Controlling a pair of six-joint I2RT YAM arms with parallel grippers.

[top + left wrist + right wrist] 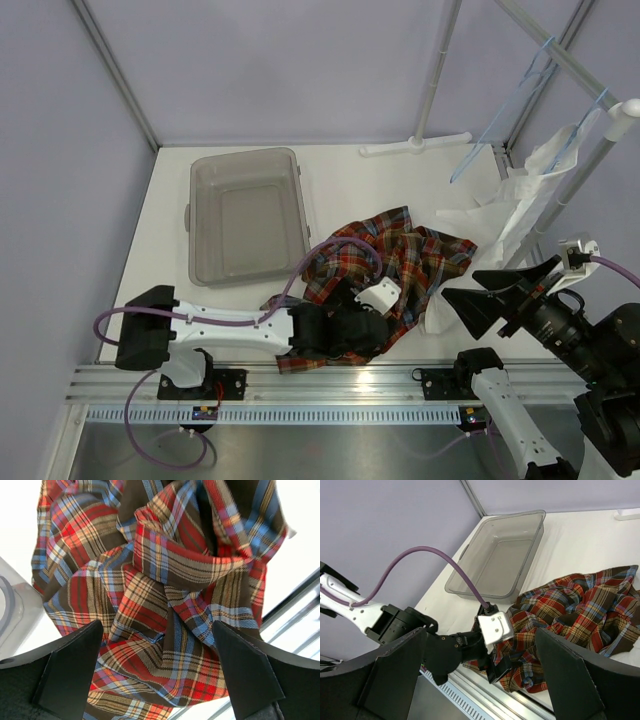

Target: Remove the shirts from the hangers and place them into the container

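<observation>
Plaid shirt (165,590) heaped, just before wide-spread left claw (157,630)

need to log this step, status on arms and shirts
Both jaws open, empty; left pair poised over crumpled red-orange plaid fabric shirt beside translucent grey plastic tub, nothing inside. Far right, plain white fabric shirt hangs at white metal rack. Nothing blocking.

Top: overhead from near edge; left wrist: close above plaid shirt (165,605); right wrist: farther, looking left; all three share shirt.

White table (340,190) with container (244,153), plaid shirt (400,250)
</observation>
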